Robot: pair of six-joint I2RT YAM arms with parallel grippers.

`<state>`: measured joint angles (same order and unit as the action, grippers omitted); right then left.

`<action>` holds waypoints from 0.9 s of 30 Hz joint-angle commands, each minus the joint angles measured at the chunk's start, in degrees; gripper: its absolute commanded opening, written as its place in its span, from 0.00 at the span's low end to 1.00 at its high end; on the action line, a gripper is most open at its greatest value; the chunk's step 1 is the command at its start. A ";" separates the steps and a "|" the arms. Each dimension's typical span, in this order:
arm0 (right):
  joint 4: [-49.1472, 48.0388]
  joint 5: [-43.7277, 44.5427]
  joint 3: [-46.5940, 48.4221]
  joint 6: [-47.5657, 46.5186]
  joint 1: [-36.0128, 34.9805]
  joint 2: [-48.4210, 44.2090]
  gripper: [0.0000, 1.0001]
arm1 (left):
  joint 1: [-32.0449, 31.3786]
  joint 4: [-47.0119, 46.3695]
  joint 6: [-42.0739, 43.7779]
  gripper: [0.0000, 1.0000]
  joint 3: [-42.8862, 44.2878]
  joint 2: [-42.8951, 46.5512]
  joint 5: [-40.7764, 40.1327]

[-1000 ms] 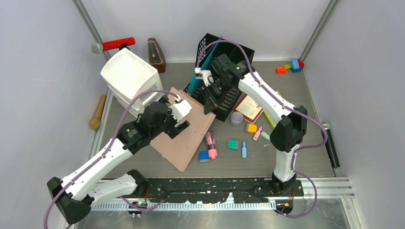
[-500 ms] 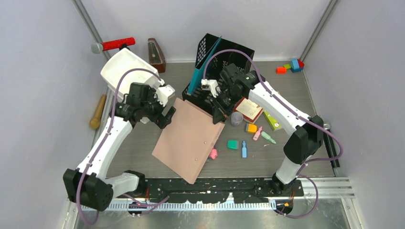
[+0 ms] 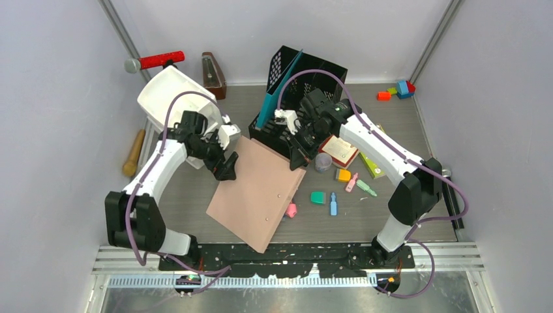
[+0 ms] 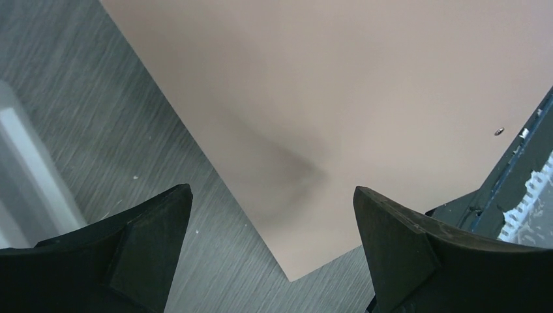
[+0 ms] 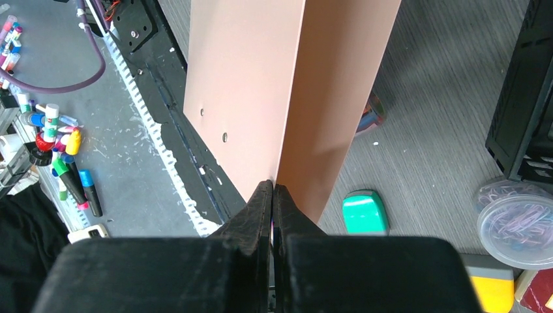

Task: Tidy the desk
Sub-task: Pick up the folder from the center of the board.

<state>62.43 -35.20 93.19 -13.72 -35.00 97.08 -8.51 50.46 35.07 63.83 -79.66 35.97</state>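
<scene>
A tan-pink folder (image 3: 257,192) lies slanted over the grey wood-grain desk (image 3: 195,195). My right gripper (image 3: 298,155) is shut on the folder's far right corner, next to the black file holder (image 3: 313,72). In the right wrist view the jaws (image 5: 272,186) pinch the folder's edge (image 5: 287,85), which stands raised off the desk. My left gripper (image 3: 228,166) is open and empty just above the folder's far left corner. In the left wrist view the folder's near left corner (image 4: 339,85) sits between the spread fingers (image 4: 271,190) over the desk (image 4: 98,98).
A teal folder (image 3: 277,91) stands in the file holder. A white bin (image 3: 171,98), a red-handled tool (image 3: 156,60) and a metronome (image 3: 212,75) are at the back left. A green eraser (image 3: 317,197), a clip jar (image 3: 323,162), a red book (image 3: 340,149) and small items lie at the right.
My left gripper has moved lower above the folder's far left corner. The right gripper has shifted the folder rightwards, covering the blue block and marker.
</scene>
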 commanded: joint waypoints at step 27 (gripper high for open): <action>-2.43 -1.40 -0.66 -2.25 -0.06 -3.43 0.00 | 2.36 5.17 14.70 0.58 1.41 -8.03 19.67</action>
<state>62.57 -36.29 92.07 -14.92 -34.96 96.77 -6.26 54.48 49.45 63.86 -88.60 52.97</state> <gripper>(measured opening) 0.042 0.665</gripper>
